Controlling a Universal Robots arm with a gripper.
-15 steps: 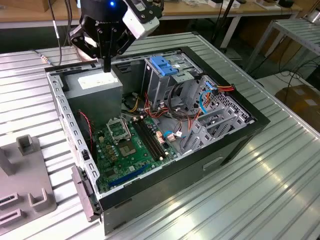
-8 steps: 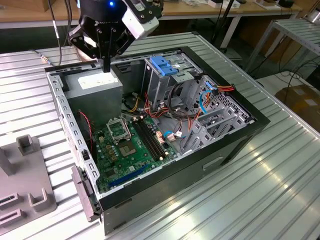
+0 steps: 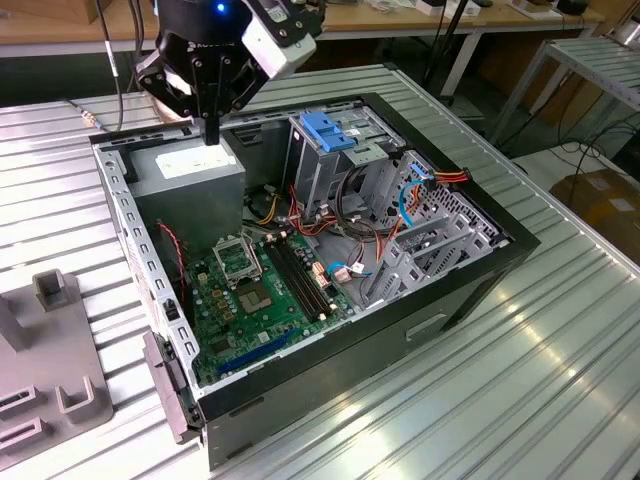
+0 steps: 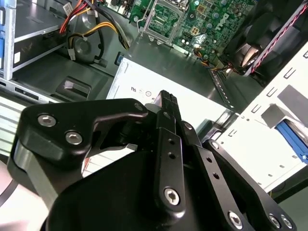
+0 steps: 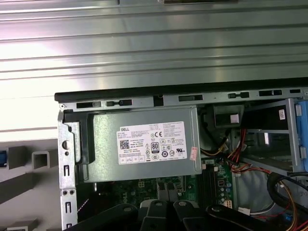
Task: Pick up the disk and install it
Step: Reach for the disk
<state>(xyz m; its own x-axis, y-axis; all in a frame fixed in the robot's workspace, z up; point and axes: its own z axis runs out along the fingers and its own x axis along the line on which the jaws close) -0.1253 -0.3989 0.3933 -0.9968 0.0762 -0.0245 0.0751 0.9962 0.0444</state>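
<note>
We are viewing the gripper (image 3: pixel 212 138) hovering over the power supply (image 3: pixel 190 170) inside the open computer case (image 3: pixel 350 365), its fingers (image 4: pixel 167 103) clenched together on nothing. The disk (image 4: pixel 292 138), blue rail showing, is lying at the grey fixture (image 3: pixel 60 390) beside the case, well apart from them.

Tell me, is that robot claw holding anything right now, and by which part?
Nothing is held. The gripper hangs over the grey power supply box in the open computer case, with its jaws shut on nothing.
</note>
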